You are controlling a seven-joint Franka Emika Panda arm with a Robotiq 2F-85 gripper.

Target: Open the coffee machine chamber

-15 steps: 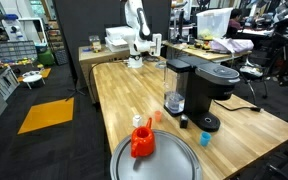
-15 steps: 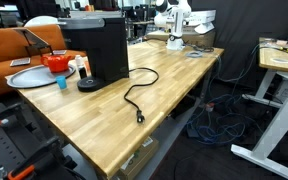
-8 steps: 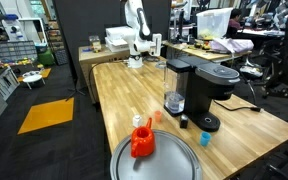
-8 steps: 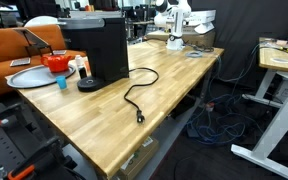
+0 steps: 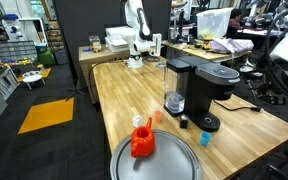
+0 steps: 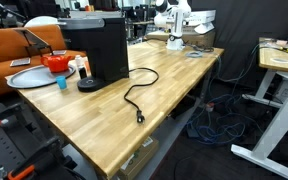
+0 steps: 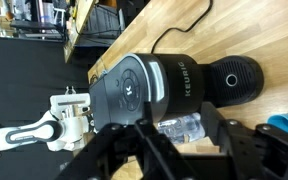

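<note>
While the chamber lies shut as the rounded head of the coffee machine, your gripper hangs above it in the wrist view, its dark fingers spread apart with nothing between them and clear of the lid. The machine stands upright on the wooden table, in both exterior views, with its clear water tank on one side and the head overhanging the round drip base. Its power cable curls across the bare wood behind it. A small blue cup sits just beside the base. Further along, a red-orange object rests on the rim of a round grey tray. At the table's far end stands a white arm, well apart from the machine.
</note>
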